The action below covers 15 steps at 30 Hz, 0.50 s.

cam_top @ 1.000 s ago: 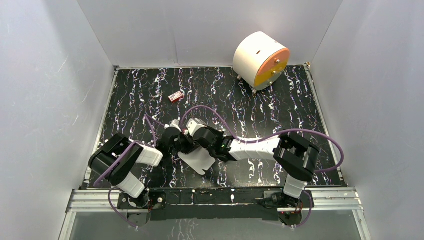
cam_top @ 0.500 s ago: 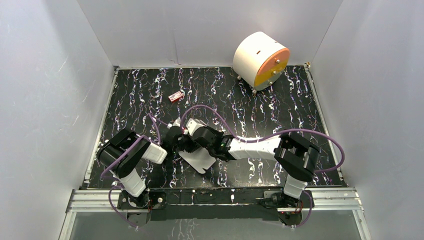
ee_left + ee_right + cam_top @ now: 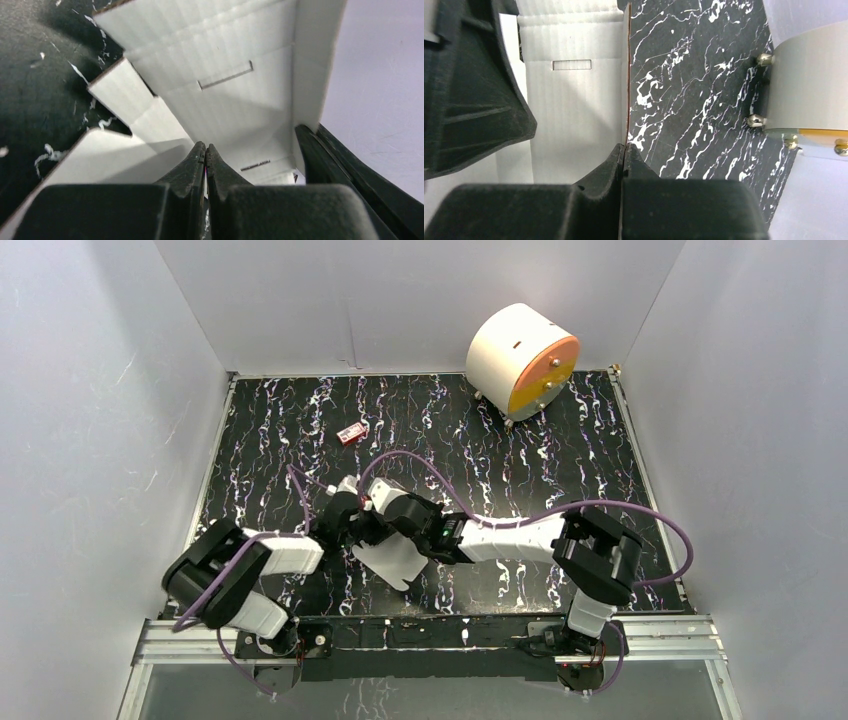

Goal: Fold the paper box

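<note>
The paper box (image 3: 396, 562) is a white, partly folded cardboard sheet lying near the front middle of the black marbled table, between both grippers. In the left wrist view the paper box (image 3: 235, 95) shows its slotted inner panel and raised side flaps. My left gripper (image 3: 205, 148) is shut, its tips resting against that panel with nothing seen between them. In the right wrist view, my right gripper (image 3: 625, 148) is shut on the thin upright edge of the paper box (image 3: 574, 100). From above, the left gripper (image 3: 352, 528) and right gripper (image 3: 378, 515) meet over the sheet's far end.
A big white cylinder with an orange face (image 3: 522, 360) stands at the back right; its side (image 3: 809, 85) also appears in the right wrist view. A tiny red item (image 3: 351, 433) lies behind the grippers. White walls enclose the table, and purple cables loop over both arms.
The left arm's elbow swung toward the middle and then back out to the left. Both grippers stayed shut at the box, which shifted slightly left.
</note>
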Each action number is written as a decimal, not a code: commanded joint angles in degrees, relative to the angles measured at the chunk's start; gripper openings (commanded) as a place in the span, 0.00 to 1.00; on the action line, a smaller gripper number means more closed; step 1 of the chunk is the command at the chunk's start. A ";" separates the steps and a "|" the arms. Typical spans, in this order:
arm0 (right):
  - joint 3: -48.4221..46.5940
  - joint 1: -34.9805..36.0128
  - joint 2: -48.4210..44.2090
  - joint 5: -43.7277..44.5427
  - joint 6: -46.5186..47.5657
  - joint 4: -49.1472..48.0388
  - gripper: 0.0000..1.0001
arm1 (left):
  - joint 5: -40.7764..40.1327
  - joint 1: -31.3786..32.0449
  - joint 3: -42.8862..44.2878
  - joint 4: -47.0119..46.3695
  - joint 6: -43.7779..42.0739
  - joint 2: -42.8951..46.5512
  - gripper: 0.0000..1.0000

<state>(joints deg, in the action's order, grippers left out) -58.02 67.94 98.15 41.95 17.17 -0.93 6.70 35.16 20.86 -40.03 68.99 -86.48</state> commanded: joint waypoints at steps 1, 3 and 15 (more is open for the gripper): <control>2.10 -0.66 -3.05 -0.76 6.77 -6.11 0.03 | -4.41 0.00 -1.64 7.73 -2.84 10.35 0.03; 3.07 -1.02 -3.64 -1.51 9.45 -7.89 0.03 | -5.04 -1.02 -3.07 10.36 -3.01 14.30 0.04; 10.63 -3.16 -3.98 -7.34 31.92 -24.79 0.00 | -3.09 -13.15 -0.58 31.71 -9.50 34.38 0.21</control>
<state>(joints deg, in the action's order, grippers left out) -49.36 65.23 96.33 37.10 38.44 -14.74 2.87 25.71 17.02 -18.11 63.31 -55.77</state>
